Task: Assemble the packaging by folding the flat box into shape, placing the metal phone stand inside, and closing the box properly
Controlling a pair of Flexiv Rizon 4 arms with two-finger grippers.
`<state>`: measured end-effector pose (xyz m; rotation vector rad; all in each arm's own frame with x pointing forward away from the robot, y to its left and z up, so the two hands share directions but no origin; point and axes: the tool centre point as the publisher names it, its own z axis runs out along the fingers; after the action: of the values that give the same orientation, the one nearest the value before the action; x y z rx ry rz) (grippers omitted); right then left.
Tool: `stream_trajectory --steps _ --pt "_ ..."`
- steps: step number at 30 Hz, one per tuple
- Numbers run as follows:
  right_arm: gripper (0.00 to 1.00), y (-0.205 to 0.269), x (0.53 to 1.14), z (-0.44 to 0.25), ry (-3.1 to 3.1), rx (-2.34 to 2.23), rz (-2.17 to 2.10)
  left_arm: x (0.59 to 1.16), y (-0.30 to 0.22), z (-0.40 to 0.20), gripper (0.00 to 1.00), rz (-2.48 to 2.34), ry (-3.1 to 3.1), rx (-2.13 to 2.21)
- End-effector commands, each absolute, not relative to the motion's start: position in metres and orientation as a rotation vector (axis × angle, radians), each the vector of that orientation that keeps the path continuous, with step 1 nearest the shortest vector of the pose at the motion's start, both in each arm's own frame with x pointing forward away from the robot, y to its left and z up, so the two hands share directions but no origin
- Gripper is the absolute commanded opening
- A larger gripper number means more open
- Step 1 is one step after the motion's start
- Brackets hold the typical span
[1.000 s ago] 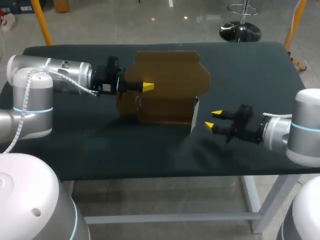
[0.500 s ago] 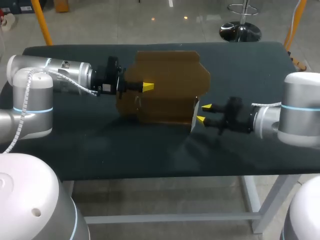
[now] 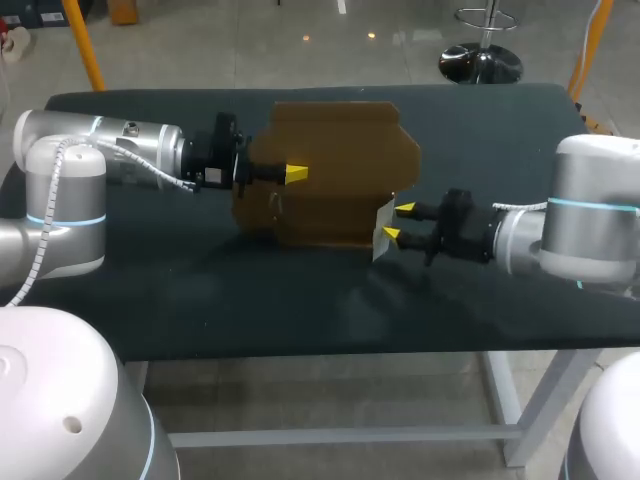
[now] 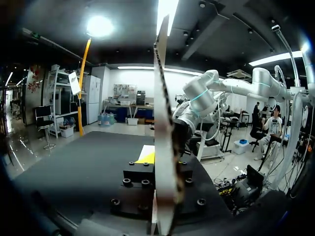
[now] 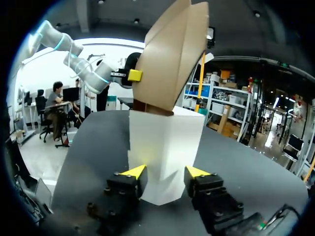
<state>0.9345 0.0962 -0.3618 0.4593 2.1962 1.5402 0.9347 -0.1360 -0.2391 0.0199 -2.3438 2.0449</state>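
Note:
The brown cardboard box [image 3: 330,175] stands partly folded in the middle of the table, with a white flap [image 3: 383,228] at its near right corner. My left gripper [image 3: 295,173] is shut on the box's upper left panel, which shows edge-on as a cardboard sheet [image 4: 165,123] running out between its fingers. My right gripper [image 3: 393,222] is at the box's right end. Its yellow tips stand apart on either side of the lower end of the white flap [image 5: 165,142], so the right gripper [image 5: 165,172] is open. The left gripper [image 5: 134,75] shows in front of the brown panels [image 5: 172,59]. No metal phone stand is in view.
The dark table top [image 3: 250,290] stretches in front of and behind the box. Its front edge [image 3: 300,352] runs close below both arms.
My right gripper has moved left, from a hand's width off the box until the white flap sits between its fingers. The left arm and the box have kept still.

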Motion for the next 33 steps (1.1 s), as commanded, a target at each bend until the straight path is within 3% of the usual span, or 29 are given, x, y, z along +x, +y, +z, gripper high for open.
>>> stream_trajectory --steps 1,19,33 --pt "0.53 0.106 0.933 -0.364 2.173 0.470 1.526 0.935 -0.136 -0.243 0.00 2.045 -2.340 0.016" --pt "0.56 0.114 0.933 -0.364 2.077 0.623 1.445 0.935 -0.136 -0.243 0.00 2.045 -2.340 0.016" --pt "0.52 0.117 0.939 -0.369 1.970 0.839 1.368 0.935 -0.136 -0.243 0.00 2.045 -2.340 0.016"
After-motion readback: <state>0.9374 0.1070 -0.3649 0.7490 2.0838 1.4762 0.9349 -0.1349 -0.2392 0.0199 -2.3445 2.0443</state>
